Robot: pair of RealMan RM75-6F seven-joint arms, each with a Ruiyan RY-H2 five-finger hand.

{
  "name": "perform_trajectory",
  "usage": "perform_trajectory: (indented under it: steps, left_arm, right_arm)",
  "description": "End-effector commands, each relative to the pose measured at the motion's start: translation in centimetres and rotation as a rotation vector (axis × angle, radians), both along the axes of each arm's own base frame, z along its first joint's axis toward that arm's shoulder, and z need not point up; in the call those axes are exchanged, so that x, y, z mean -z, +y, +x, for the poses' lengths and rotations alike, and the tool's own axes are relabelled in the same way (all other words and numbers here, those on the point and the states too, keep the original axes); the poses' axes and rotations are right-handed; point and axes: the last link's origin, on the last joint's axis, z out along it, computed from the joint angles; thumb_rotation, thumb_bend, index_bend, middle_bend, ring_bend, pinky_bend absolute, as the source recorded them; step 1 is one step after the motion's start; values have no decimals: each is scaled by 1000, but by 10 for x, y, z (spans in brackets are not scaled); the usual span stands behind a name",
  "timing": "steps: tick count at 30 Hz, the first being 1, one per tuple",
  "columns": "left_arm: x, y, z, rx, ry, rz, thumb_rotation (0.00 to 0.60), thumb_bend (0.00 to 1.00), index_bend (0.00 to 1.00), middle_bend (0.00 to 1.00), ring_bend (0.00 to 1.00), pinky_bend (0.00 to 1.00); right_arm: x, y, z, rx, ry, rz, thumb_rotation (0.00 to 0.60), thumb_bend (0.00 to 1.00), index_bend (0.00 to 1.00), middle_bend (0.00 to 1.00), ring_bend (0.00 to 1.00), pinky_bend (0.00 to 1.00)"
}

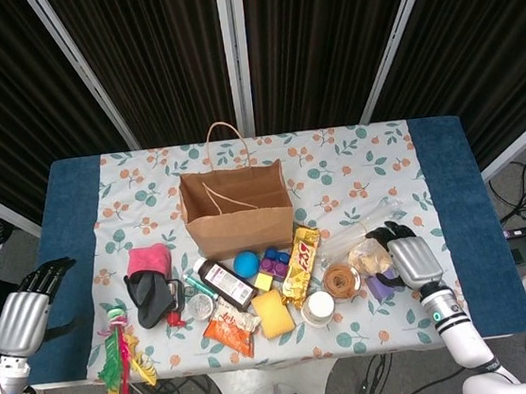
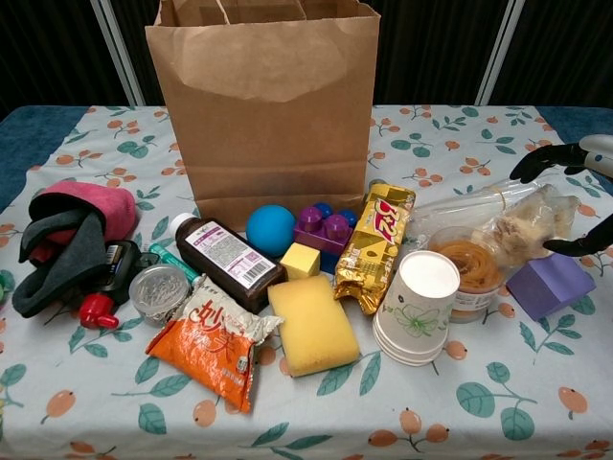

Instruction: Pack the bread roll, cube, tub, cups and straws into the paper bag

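The silver-backed, black-fingered right hand (image 1: 411, 258) well to the right of the brown paper bag (image 1: 238, 219) joins a white forearm through a black wrist band with a small green light. The silver-backed, black-fingered left hand (image 1: 25, 314), far left of the bag, has the same ribbed metal shell and white forearm.

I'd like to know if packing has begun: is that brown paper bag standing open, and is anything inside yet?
The paper bag stands upright, mouth open. The head view shows only bare brown inside, though its very bottom is hidden.

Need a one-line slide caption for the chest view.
Right hand open beside the bagged bread roll; paper bag stands upright behind.
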Motion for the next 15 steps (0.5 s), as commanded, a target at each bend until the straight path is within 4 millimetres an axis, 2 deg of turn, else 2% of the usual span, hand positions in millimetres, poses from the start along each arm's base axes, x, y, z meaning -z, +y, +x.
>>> perform_trajectory:
  steps: [1, 10, 15]
  left_arm:
    - [0, 1, -2, -5, -1, 0, 600, 128, 204, 254, 180, 266]
    - [0, 2, -8, -20, -3, -1, 600, 128, 204, 254, 181, 266]
    - [-2, 2, -9, -22, -3, 1, 600, 127, 204, 254, 180, 266]
  right_arm:
    - [3, -6, 0, 13, 18, -20, 600, 183, 352, 282, 154, 246]
    - [14, -14, 8, -6, 29, -43, 600, 314, 613, 472, 366, 515]
    - [6, -14, 14, -47, 7, -125, 600, 383, 753, 584, 487, 643]
